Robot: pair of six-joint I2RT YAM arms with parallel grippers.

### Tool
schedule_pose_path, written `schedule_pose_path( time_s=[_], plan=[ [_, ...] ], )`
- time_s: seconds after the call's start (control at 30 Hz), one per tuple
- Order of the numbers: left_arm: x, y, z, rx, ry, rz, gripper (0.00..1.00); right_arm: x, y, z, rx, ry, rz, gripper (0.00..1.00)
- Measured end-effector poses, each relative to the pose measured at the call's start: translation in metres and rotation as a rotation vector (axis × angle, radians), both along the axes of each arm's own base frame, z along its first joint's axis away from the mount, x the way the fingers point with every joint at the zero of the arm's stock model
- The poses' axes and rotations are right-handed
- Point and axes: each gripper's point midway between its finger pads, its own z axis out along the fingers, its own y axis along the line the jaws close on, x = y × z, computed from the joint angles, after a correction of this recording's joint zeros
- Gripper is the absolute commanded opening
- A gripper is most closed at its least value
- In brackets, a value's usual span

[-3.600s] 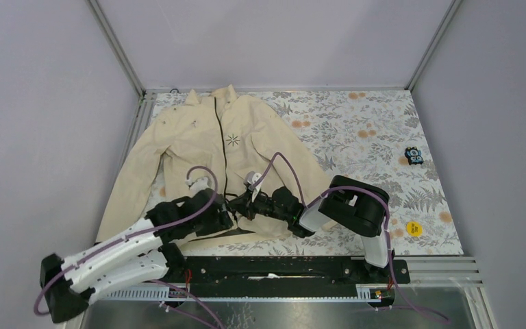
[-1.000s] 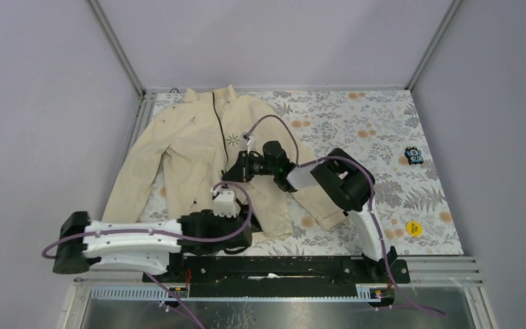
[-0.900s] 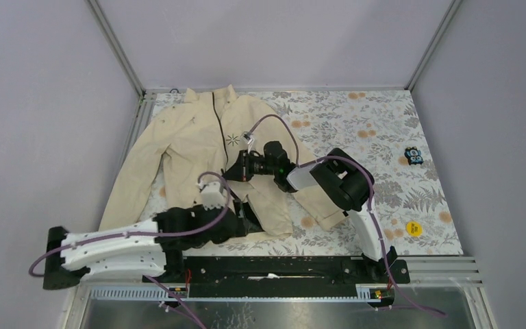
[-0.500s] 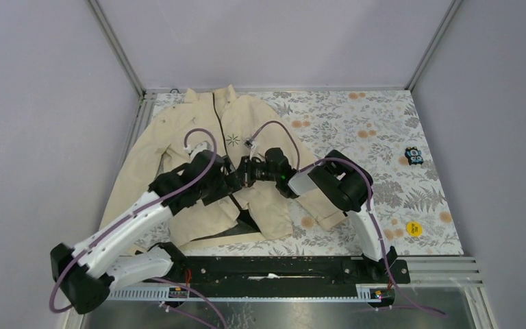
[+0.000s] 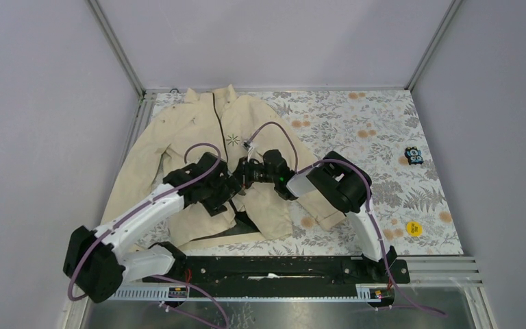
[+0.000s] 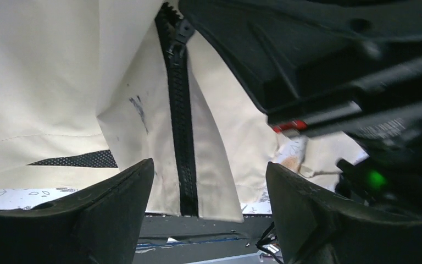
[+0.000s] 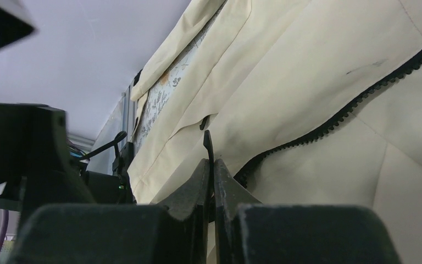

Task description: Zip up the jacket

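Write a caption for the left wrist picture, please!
Open left gripper hovers over the dark front zipper of the cream fabric jacket, near its hem.

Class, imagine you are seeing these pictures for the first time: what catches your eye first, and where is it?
A cream jacket lies spread on the left of the floral table, its dark zipper running down the front. Both arms meet at its middle: the right gripper pinches a thin dark tab, seemingly the zipper pull, while the left gripper stands open astride the zipper.
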Motion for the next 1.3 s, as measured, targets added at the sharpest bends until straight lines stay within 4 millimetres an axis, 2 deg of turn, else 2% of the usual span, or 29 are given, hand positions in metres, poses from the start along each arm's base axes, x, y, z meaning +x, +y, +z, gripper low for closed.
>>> schedule_pose_path(
  time_s=[0.1,0.23,0.43,0.57,0.67,0.87,0.93,1.1,1.3],
  plan=[
    [0.0,-0.001,-0.02,0.022,0.086,0.012,0.78,-0.001,0.0,0.0,0.001,-0.002,0.001,0.0],
    [0.001,-0.002,-0.031,0.034,0.117,0.01,0.61,-0.002,0.001,0.0,0.0,-0.008,0.004,0.0],
    [-0.013,0.013,-0.054,0.086,0.143,0.009,0.15,-0.002,0.001,-0.003,-0.011,-0.015,0.002,0.0],
    [-0.027,0.026,-0.07,0.132,0.165,-0.002,0.0,-0.004,0.002,-0.01,-0.044,-0.01,0.0,0.0],
    [-0.029,0.032,-0.072,0.145,0.151,-0.003,0.0,-0.004,0.006,-0.014,-0.079,-0.005,-0.009,0.0],
    [-0.026,0.041,-0.063,0.136,0.066,0.018,0.0,0.005,0.014,-0.007,-0.109,0.007,-0.027,0.0],
    [-0.024,0.042,-0.059,0.126,0.036,0.027,0.0,0.008,0.018,-0.002,-0.114,0.012,-0.026,0.0],
    [-0.029,0.05,-0.054,0.128,0.016,0.042,0.0,0.032,0.024,0.015,-0.12,-0.008,-0.069,0.0],
    [-0.033,0.057,-0.04,0.122,-0.026,0.047,0.0,0.036,0.023,0.029,-0.125,-0.02,-0.08,0.0]
  ],
)
